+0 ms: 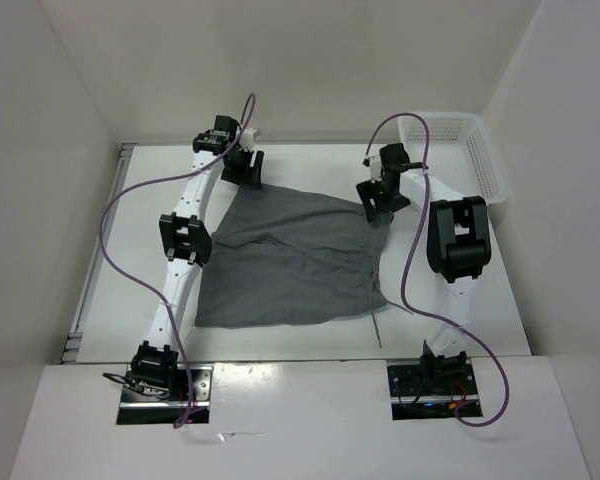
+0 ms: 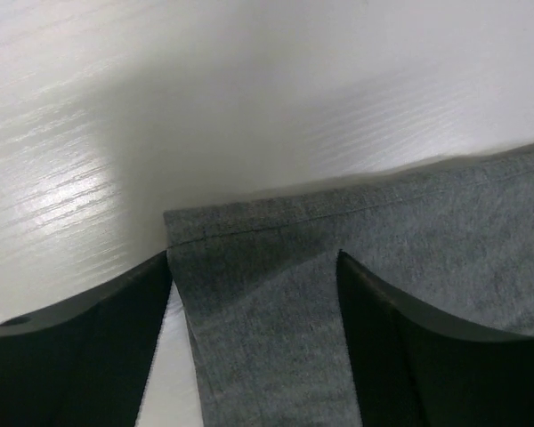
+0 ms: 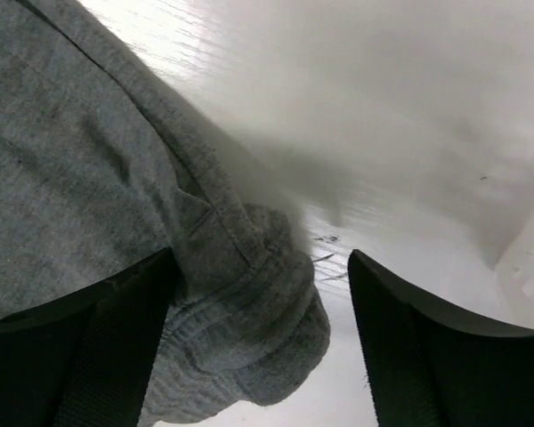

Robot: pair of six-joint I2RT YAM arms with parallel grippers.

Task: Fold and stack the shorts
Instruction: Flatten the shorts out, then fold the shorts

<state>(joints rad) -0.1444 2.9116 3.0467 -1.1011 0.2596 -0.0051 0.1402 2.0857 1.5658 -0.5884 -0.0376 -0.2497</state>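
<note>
Left end effector [image 2: 254,262], right end effector [image 3: 260,258] released, straddling shorts [image 1: 290,260] corners; bunching seen only right wrist.

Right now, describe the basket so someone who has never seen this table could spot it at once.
Start at the white table and go to its far right corner, beyond the right arm. The basket sits there: white plastic with upright lattice walls, the only container in view, unlike the flat grey shorts spread mid-table.

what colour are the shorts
The shorts are plain medium grey; top external view shows it best.
</note>
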